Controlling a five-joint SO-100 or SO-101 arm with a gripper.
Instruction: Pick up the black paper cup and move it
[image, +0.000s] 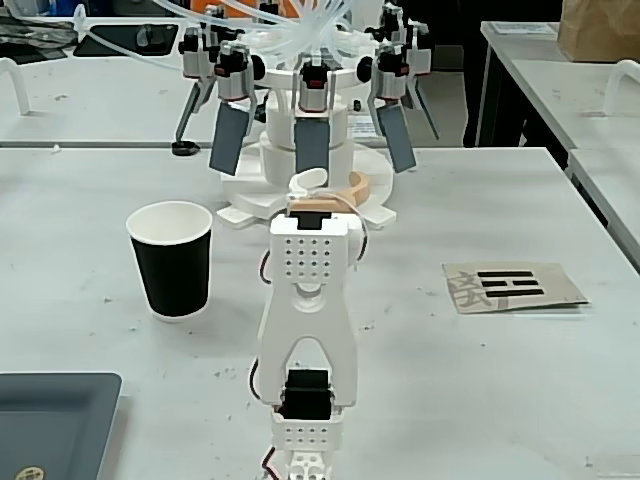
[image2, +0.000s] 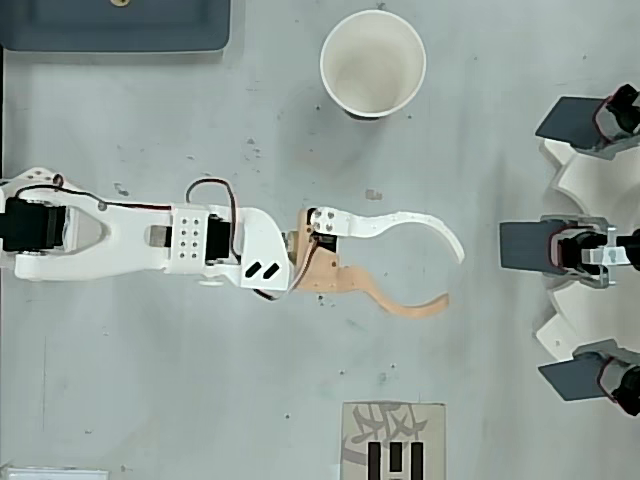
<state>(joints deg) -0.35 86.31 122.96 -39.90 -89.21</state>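
Observation:
The black paper cup (image: 174, 258) stands upright on the white table, left of the arm in the fixed view; from overhead its white inside and rim (image2: 373, 64) show near the top. My gripper (image2: 453, 277) points toward the white machine, open, with nothing between its white finger and tan finger. In the fixed view the gripper (image: 335, 192) is mostly hidden behind the arm's white wrist. The cup stands apart from the gripper, off to its side.
A white machine (image: 310, 150) with dark grey paddles (image2: 527, 245) stands just beyond the gripper. A dark tray (image: 50, 420) lies at the table's near left corner in the fixed view. A printed card (image: 512, 286) lies right of the arm.

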